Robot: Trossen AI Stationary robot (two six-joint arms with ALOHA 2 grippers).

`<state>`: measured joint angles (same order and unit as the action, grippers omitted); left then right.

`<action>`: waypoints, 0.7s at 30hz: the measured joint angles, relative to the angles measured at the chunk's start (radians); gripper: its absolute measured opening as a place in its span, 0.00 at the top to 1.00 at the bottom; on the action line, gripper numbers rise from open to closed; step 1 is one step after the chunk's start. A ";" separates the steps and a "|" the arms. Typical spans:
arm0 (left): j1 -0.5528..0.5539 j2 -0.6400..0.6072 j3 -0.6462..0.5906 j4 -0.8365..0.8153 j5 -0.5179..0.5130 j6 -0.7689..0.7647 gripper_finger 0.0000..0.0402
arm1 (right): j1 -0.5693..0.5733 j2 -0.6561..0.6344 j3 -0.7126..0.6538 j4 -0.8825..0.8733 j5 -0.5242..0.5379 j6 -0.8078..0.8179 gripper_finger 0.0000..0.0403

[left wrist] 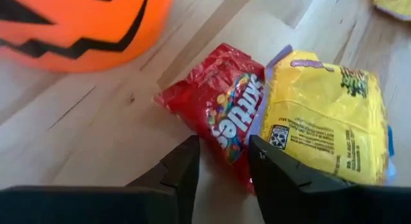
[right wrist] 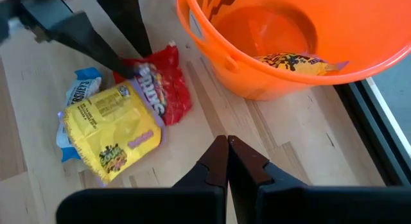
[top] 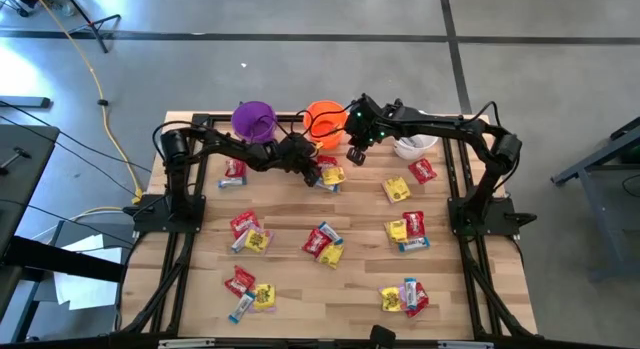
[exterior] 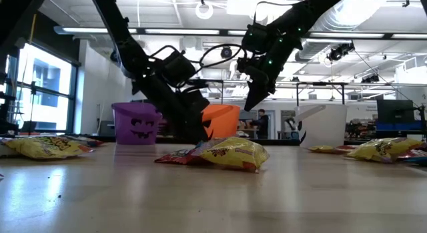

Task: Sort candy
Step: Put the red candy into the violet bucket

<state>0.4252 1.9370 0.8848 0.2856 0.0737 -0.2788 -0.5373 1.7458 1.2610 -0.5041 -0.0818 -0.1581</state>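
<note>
Two grippers work near the orange bucket (top: 325, 119). On the left, the left gripper (left wrist: 221, 161) straddles an edge of a red packet (left wrist: 221, 108), its fingers parted around it on the table. A yellow packet (left wrist: 324, 115) overlaps that packet. Farther right, the right gripper (right wrist: 227, 161) hovers closed and empty beside the bucket.

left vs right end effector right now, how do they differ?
The left end effector is down at the table with its fingers apart around the edge of the red Skittles packet; the right end effector is shut and empty. The left sits low beside the orange bucket; the right hangs higher, near that bucket's rim. Both are dark two-finger end effectors.
</note>
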 joint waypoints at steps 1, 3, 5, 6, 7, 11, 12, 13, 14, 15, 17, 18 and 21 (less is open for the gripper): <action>0.000 0.008 0.001 0.007 0.000 0.005 0.76 | 0.000 0.000 0.000 0.000 0.000 0.000 1.00; -0.008 0.021 0.003 0.027 -0.006 0.019 0.82 | 0.000 0.000 0.000 0.000 0.000 0.000 1.00; -0.017 0.022 0.002 0.026 -0.026 0.047 0.90 | 0.000 0.000 0.000 0.000 0.000 0.000 1.00; -0.023 0.022 0.002 0.034 -0.033 0.065 0.94 | 0.000 0.000 0.000 0.000 0.000 0.000 1.00; -0.027 0.021 0.001 0.042 -0.036 0.080 0.97 | 0.000 0.000 0.000 0.000 0.000 0.000 1.00; -0.043 -0.007 -0.003 0.018 -0.071 0.149 0.98 | 0.000 0.000 0.000 -0.004 0.000 0.000 1.00; -0.045 -0.022 -0.005 -0.002 -0.078 0.160 0.99 | 0.000 0.000 0.000 -0.008 0.000 0.000 1.00; -0.048 -0.036 -0.006 -0.022 -0.087 0.172 1.00 | 0.000 -0.001 0.000 -0.011 0.000 0.000 1.00; -0.050 -0.051 -0.006 -0.037 -0.093 0.185 1.00 | 0.000 -0.001 0.000 -0.013 0.000 -0.001 1.00; -0.053 -0.072 -0.007 -0.058 -0.102 0.200 1.00 | 0.000 -0.003 0.000 -0.017 0.000 -0.002 1.00; -0.056 -0.126 -0.007 -0.099 -0.124 0.226 1.00 | 0.003 -0.012 0.000 -0.027 0.006 -0.006 1.00; -0.060 -0.154 -0.006 -0.117 -0.136 0.238 1.00 | 0.004 -0.019 0.000 -0.032 0.017 -0.008 1.00; -0.067 -0.251 -0.006 -0.194 -0.159 0.272 1.00 | 0.010 -0.051 0.000 -0.058 0.064 -0.018 1.00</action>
<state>0.3578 1.6857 0.8787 0.0912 -0.0851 -0.0068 -0.5273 1.6948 1.2610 -0.5621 -0.0177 -0.1759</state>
